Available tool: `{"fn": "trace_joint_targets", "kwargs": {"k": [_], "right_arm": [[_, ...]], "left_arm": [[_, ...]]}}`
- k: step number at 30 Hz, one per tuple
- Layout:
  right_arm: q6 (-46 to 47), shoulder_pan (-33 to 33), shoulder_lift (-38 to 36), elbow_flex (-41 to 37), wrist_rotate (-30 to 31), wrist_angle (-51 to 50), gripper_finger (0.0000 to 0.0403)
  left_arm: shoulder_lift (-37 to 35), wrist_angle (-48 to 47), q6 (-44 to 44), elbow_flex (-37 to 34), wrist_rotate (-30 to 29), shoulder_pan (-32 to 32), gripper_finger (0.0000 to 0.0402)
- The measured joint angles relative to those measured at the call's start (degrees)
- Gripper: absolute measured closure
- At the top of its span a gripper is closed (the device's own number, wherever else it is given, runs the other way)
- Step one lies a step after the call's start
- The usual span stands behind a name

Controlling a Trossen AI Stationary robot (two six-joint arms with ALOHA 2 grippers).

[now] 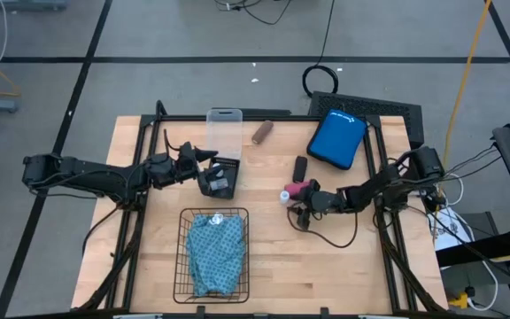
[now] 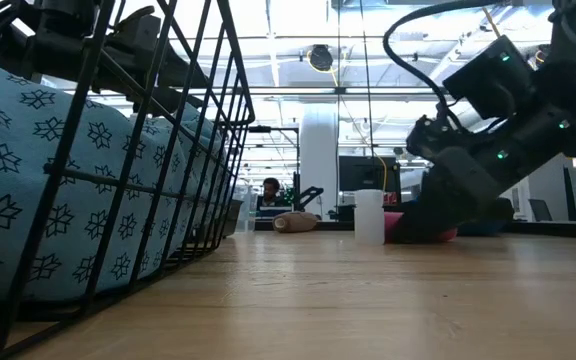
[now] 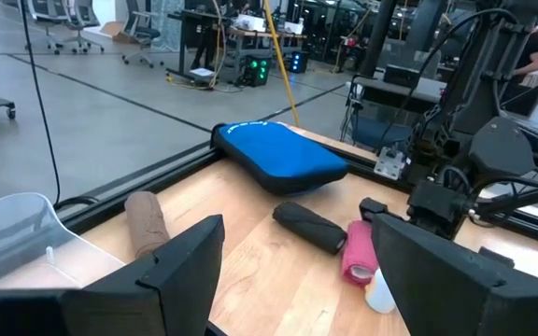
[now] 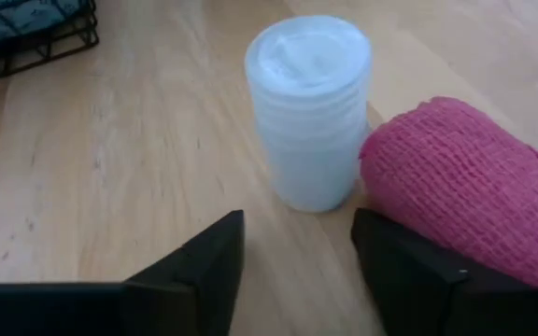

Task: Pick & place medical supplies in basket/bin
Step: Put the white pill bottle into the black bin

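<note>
The white-capped vial (image 4: 308, 112) stands upright on the table with the pink roll (image 4: 456, 187) lying against its side. My right gripper (image 4: 297, 233) is open, low over the table, its fingers just short of the vial; it also shows in the high view (image 1: 301, 202). The black block (image 1: 300, 167) and the brown roll (image 1: 262, 133) lie farther back. The teal patterned cloth (image 1: 216, 252) lies folded in the black wire-mesh basket (image 1: 182, 257). My left gripper (image 3: 297, 261) is open over the small black tray (image 1: 221, 184), holding nothing. My right gripper has one finger (image 4: 418, 261) right beside the near end of the pink roll (image 4: 409, 201). I cannot tell whether it touches the roll. Nothing is between the fingers.
A clear plastic box (image 1: 224, 127) stands at the far edge next to the left gripper. A blue pouch (image 1: 336, 139) lies at the far right. Bare wood shows between the basket and the right gripper. A person (image 2: 269, 190) sits in the room beyond the table.
</note>
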Motion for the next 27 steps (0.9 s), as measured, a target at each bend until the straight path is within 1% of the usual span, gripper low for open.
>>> {"fn": "trace_joint_targets", "kwargs": {"k": [5,8,10,14,20,27], "right_arm": [[-2.6,-0.1,2.6,0.0,1.2,2.6,0.0149],[-5.1,-0.2,3.9,0.0,1.8,5.3,0.0127],[-6.9,-0.3,4.9,0.0,2.9,7.5,0.0120],[-9.5,-0.6,6.6,-0.1,3.2,12.4,0.0119],[-10.2,-0.6,9.6,0.7,2.4,20.2,0.0135],[-11.6,-0.7,12.6,4.2,1.2,21.7,0.0144]], "left_arm": [[0.1,-0.1,-0.1,0.0,0.0,0.0,0.0121],[0.1,-0.1,-0.3,0.0,0.0,0.0,0.0121],[0.1,-0.1,-0.6,0.0,0.0,0.0,0.0121],[0.1,-0.1,-0.8,0.0,0.0,0.0,0.0121],[0.1,-0.1,-0.9,0.0,0.0,0.0,0.0121],[0.1,-0.1,-1.2,0.0,0.0,0.0,0.0121]]}}
